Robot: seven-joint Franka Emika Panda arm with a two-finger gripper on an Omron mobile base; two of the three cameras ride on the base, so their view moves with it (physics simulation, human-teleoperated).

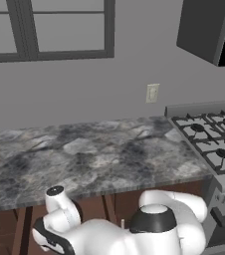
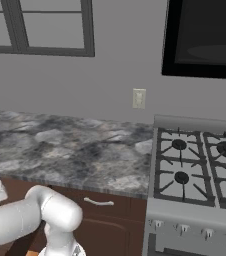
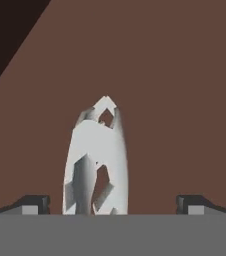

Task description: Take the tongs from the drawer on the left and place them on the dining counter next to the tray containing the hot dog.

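The tongs [image 3: 96,160] lie on the reddish-brown floor of the drawer [image 3: 175,75], straight ahead of the hand and between its 2 fingertips [image 3: 34,204]. In the hand view their long axis runs away from the camera, scalloped tips at the far end and the wider part nearest the hand, so the arms lie roughly across the line joining the 2 fingers. They sit a little nearer the finger at the left of that view than the other one. The gripper [image 3: 113,205] is spread wide and holds nothing; both tips stand apart from the metal, with bare drawer floor showing between each tip and the tongs. A dark corner at the upper left of the hand view looks like shadow at the drawer's edge.

From the base views the arm [image 2: 30,215] reaches low, below the edge of the marbled counter [image 1: 94,154] beside the stove [image 2: 195,170]. My judgement: the coming move is a short advance along the hand's own axis, then closing across the tongs' width
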